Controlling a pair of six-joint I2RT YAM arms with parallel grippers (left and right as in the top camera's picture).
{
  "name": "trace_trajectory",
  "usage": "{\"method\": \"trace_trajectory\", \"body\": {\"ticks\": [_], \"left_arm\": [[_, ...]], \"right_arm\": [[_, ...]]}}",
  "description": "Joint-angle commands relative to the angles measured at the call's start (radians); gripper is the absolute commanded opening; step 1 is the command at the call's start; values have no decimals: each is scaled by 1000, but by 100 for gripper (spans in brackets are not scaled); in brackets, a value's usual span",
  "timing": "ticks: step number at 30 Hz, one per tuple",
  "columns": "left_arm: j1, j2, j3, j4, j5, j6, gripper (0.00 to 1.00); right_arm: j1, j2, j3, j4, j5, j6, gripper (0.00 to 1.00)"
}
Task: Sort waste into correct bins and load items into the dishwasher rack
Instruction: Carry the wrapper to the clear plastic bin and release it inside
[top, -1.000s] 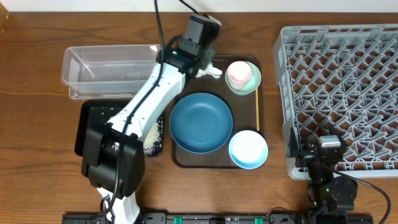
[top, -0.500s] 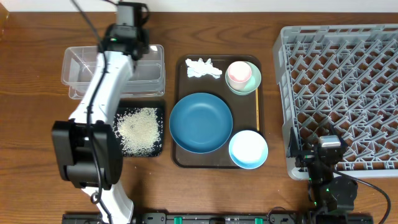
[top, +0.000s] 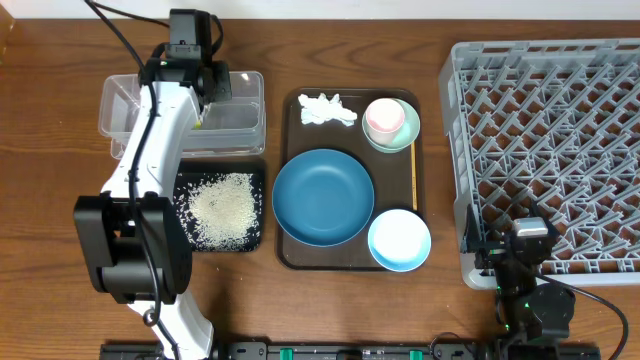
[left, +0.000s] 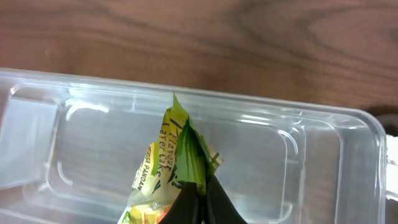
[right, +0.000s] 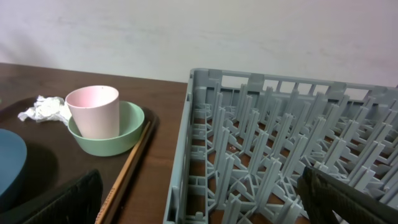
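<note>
- While the left end effector hangs over the clear plastic tub near the worktop's far-left corner, its fingers are clenched on the green-yellow wrapper.
- The wrapper juts out past the fingertips, inside the tub's outline. I cannot tell whether it touches the tub's floor.
- The right end effector is released, its fingers spread wide with nothing gripped. It sits low at the worktop's near edge on the right, just beside the near wall of the grey dishwasher rack.
- The rack takes up the worktop's right side.
- The black tray lies just nearer than the tub, on the left, and holds the heap of white rice.
- The brown serving tray lies mid-worktop, between the two bins and the rack.
- On it, the crumpled tissue lies at the far-left corner. The pink cup stands upright inside the pale green bowl at the far-right corner.
- The dark blue bowl fills the tray's middle, and the light blue bowl sits at the near-right corner.
</note>
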Motion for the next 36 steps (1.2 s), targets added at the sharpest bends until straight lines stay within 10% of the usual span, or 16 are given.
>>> {"method": "trace_trajectory", "body": {"ticks": [1,36], "left_arm": [[5,2,9,-12,3,-131,6],[171,3,9,-21,130,-882,12]], "right_arm": [[3,-5,-2,-4,7,12,99],[3,-5,-2,-4,7,12,99]]}}
